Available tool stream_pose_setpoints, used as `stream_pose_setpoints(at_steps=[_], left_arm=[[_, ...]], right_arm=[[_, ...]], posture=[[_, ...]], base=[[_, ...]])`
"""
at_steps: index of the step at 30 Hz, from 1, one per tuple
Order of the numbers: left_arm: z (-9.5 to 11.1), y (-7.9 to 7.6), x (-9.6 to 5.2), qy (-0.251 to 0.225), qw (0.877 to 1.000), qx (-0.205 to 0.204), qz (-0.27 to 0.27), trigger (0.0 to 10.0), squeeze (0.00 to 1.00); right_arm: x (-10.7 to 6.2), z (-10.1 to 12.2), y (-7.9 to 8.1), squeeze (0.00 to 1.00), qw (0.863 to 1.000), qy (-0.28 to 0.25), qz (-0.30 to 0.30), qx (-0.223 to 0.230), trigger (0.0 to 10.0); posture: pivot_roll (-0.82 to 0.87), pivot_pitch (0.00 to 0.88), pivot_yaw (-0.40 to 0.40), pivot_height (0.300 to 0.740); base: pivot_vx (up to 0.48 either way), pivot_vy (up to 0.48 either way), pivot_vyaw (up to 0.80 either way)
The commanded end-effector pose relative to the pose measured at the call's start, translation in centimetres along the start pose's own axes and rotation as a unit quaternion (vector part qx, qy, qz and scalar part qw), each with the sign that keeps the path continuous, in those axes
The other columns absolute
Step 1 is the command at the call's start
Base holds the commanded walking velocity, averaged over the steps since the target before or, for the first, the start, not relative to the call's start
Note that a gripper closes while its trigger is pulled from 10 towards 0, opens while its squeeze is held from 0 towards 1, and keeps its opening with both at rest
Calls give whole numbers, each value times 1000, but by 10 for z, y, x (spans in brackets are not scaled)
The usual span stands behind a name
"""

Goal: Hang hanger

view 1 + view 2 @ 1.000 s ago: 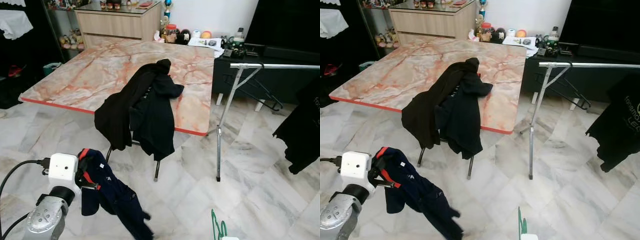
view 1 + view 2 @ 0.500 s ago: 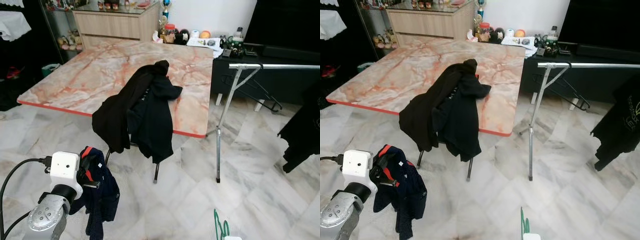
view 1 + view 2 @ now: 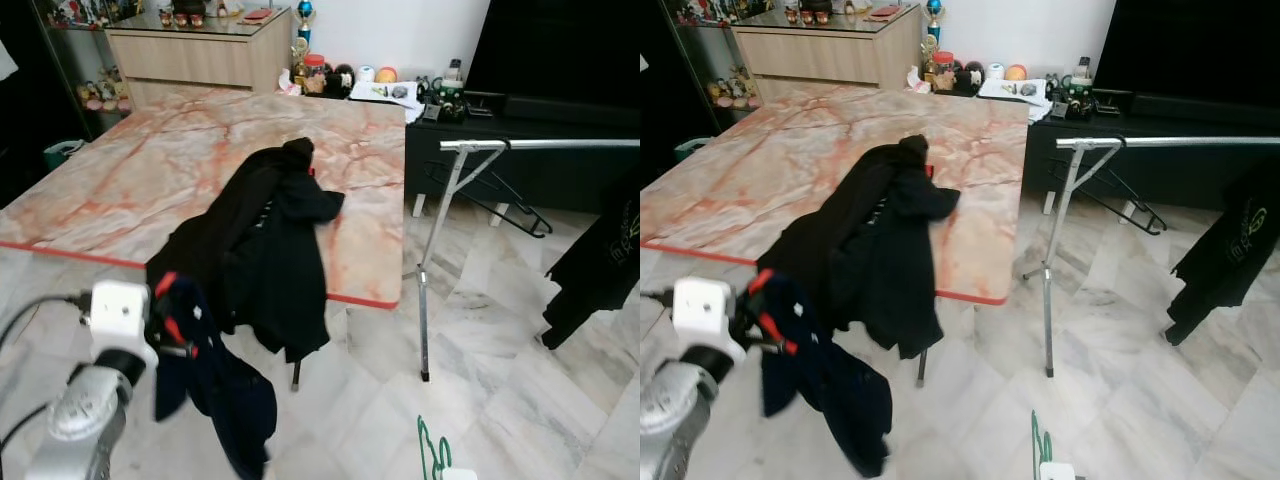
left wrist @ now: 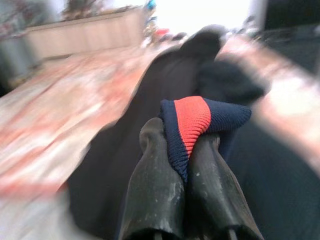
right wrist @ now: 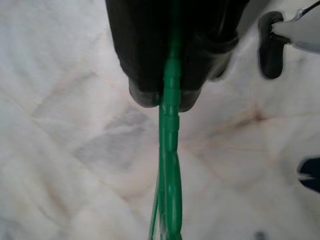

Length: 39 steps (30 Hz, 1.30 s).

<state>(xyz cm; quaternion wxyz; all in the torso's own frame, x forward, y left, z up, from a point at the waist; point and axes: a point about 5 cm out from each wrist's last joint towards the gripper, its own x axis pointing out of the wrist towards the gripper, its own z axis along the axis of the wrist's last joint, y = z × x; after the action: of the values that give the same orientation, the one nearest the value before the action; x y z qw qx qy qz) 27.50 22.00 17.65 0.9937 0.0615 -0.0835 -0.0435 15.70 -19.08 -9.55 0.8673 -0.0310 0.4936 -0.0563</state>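
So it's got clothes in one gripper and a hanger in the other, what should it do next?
Probably bring the two together: the left gripper pinches the navy garment by its collar, the right gripper grips the green hanger, and the clothes rail stands further right.

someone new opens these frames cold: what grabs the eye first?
Probably the black jacket heaped over a chair at the near edge of the pink marble table. Next, the left tool low on the robot's left, shut on the red-trimmed collar of a navy garment dangling toward the floor. To the right stands a metal clothes rack with a black shirt hanging, and the right tool grips a green hanger.
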Motion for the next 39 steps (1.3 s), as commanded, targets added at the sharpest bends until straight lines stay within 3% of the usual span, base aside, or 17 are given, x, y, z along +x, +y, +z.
stream_pose_setpoints(at_steps=[1, 2, 7, 10, 20, 21, 25, 27, 32, 35, 39], left_arm=[[40, 9, 12, -74, 997, 14, 4, 10000, 0], [59, 12, 21, -104, 994, 14, 3, 10000, 0], [93, 9, 39, -161, 987, 17, -11, 10000, 0], [120, 0, 59, -201, 979, 13, -37, 10000, 0], [142, -6, 94, -234, 972, -3, -40, 10000, 0], [149, -7, 102, -242, 969, -3, -47, 10000, 0], [155, -8, 110, -247, 968, 2, -52, 10000, 0], [153, -7, 111, -244, 968, 4, -51, 10000, 0], [126, -4, 110, -192, 980, 5, -54, 10000, 0], [82, -5, 92, -112, 991, -3, -71, 10000, 0], [47, -5, 68, -47, 996, 0, -75, 10000, 0]], right_arm=[[0, 3, 4, 0, 1000, -3, 1, 1, 10000], [1, 4, 6, 0, 1000, -4, 2, 0, 10000], [1, 9, 10, 0, 1000, -9, 3, 0, 10000], [2, 15, 14, 0, 1000, -13, 3, 1, 10000], [3, 29, 29, 0, 1000, -25, 8, 4, 10000], [3, 28, 27, 0, 1000, -24, 5, 6, 10000], [2, 19, 16, 0, 1000, -20, -1, 14, 10000], [2, 17, 13, 0, 1000, -18, -2, 15, 10000], [1, 11, 10, 0, 1000, -14, -3, 15, 10000], [1, 5, 3, 0, 1000, -10, -5, 15, 10000], [0, 2, 0, 0, 1000, -7, -7, 12, 10000]], posture=[[115, 24, 12, 740], [113, 26, 13, 740], [119, 30, 9, 740], [124, 32, 13, 740], [115, 25, 22, 740], [113, 24, 25, 740], [113, 23, 29, 740], [114, 24, 31, 740], [116, 32, 31, 740], [120, 42, 30, 740], [124, 47, 29, 740]], base=[[480, 0, 0], [480, 0, 0], [480, 0, 0], [480, 0, 0], [480, 0, 0], [480, 0, 0], [480, 0, 0], [480, 0, 0], [385, 0, 0], [0, 0, 0], [0, 0, 0]])
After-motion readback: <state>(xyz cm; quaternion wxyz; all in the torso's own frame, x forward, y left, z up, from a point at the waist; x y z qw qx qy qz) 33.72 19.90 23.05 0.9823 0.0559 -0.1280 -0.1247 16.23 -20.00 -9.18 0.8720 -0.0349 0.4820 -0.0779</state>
